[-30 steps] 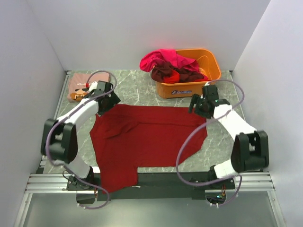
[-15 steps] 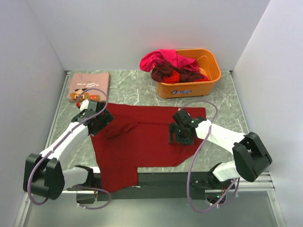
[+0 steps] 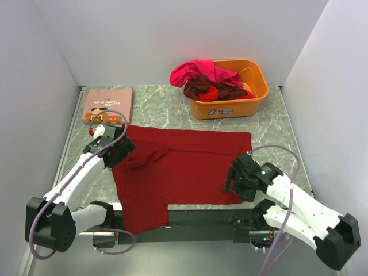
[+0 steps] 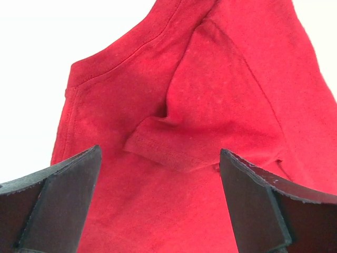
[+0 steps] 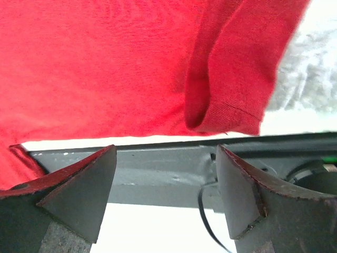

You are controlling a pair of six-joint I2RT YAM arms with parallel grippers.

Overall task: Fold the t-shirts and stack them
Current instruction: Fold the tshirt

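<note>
Near edge: dark metal rail [image 3: 195, 220] across front of marble table [image 3: 276, 144]. Item 1, dark red t-shirt [image 3: 184, 167]: spread flat at ctr of workspace, one portion draped over near edge onto rail at left; sleeve on left side folded in on body w/ puckered crease, bottom hem on right side doubled over at near right corner. Next, right gripper [image 5: 164, 195]: low over that near right corner, just at table edge; jaws wide apart, nothing between them, no hold on cloth, rail showing below the gap. Then left gripper [image 4: 158, 208]: a little farther back, over shirt's left side by folded-in sleeve; jaws spread to the full, empty, sleeve hem seen in gap, not pinched. Item 2, dusty pink t-shirt [image 3: 107, 104]: folded rectangle, pixel-art print up, far left corner of table, apart from red shirt. Item 3, orange tub [image 3: 230, 107]: far right, near back wall, label on front; holds loose unfolded heap: magenta t-shirt [image 3: 198, 71] spilling over left rim, maroon t-shirt [image 3: 197, 87] and bright red t-shirt [image 3: 210, 93] beneath it. Backdrop: plain white walls [image 3: 172, 34] left, right, rear
</note>
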